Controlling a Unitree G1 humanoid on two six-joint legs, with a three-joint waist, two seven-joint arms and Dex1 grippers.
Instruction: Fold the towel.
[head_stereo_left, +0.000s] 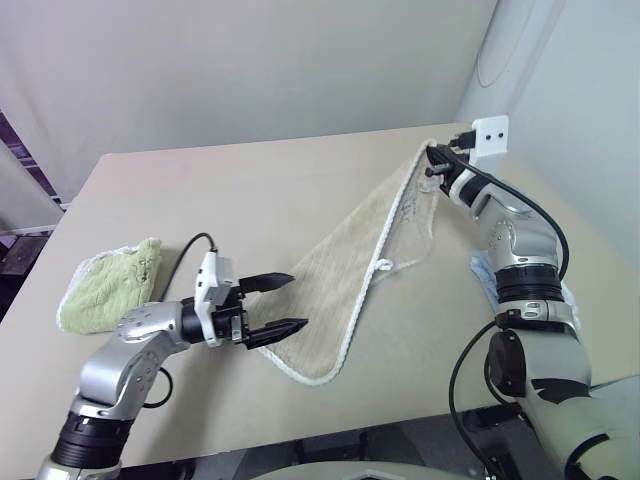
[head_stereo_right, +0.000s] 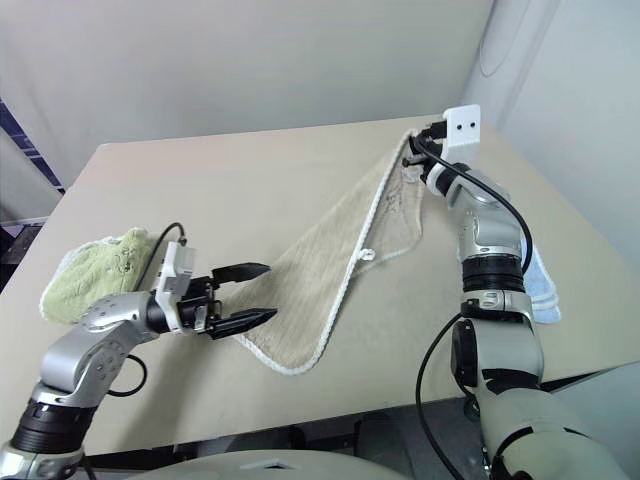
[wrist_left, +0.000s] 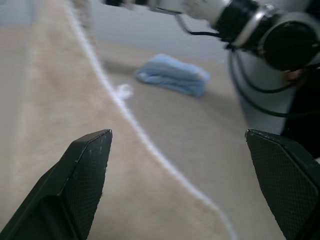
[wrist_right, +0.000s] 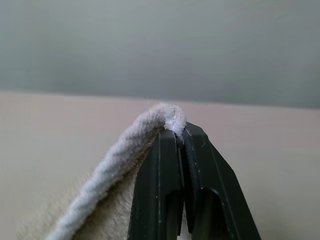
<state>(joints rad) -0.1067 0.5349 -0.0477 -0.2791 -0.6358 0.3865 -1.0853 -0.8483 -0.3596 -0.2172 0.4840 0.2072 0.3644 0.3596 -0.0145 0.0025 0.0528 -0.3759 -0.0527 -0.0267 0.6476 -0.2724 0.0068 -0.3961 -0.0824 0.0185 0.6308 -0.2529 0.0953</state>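
The beige towel (head_stereo_left: 350, 270) with white corded edging is lifted by one corner and slopes down across the table to a low end still lying near the front. My right gripper (head_stereo_left: 432, 158) is at the far right, raised above the table, shut on that top corner (wrist_right: 170, 116). A small white loop (head_stereo_left: 385, 265) hangs from the towel's right edge. My left gripper (head_stereo_left: 298, 300) is open, pointing right, its fingertips just over the towel's low end (wrist_left: 60, 100), with nothing between them.
A light green folded towel (head_stereo_left: 110, 285) lies at the table's left edge, behind my left arm. A light blue folded towel (head_stereo_right: 540, 280) lies at the right edge, beside my right arm. The tan table (head_stereo_left: 250, 190) stretches well back behind my left gripper.
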